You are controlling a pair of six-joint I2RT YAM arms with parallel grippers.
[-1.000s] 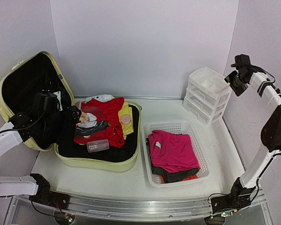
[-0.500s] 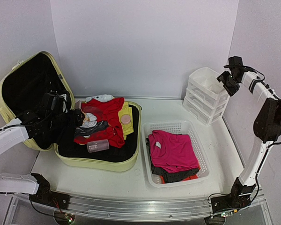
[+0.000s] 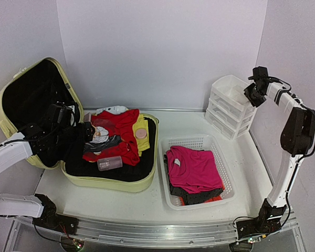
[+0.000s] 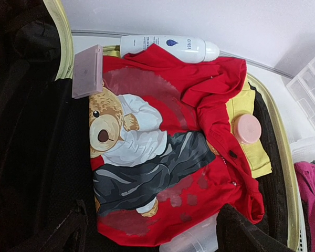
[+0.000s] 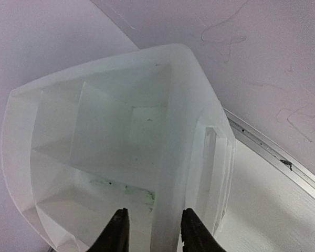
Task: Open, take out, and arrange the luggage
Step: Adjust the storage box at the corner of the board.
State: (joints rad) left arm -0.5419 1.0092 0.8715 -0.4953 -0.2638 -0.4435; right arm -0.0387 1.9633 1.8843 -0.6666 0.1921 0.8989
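The luggage lies open at the left of the table. Its base is flat with the opening upward, and the lid is upright on the left. It contains a red shirt and a white bottle. The basket contains a magenta garment. The left tool is spread wide and empty. The right tool straddles a wall of the drawer organizer; whether it grips cannot be told.

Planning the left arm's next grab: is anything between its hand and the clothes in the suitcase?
Nothing visible. The left hand hangs open right above the luggage, with the red bear shirt directly beneath it, uncovered.
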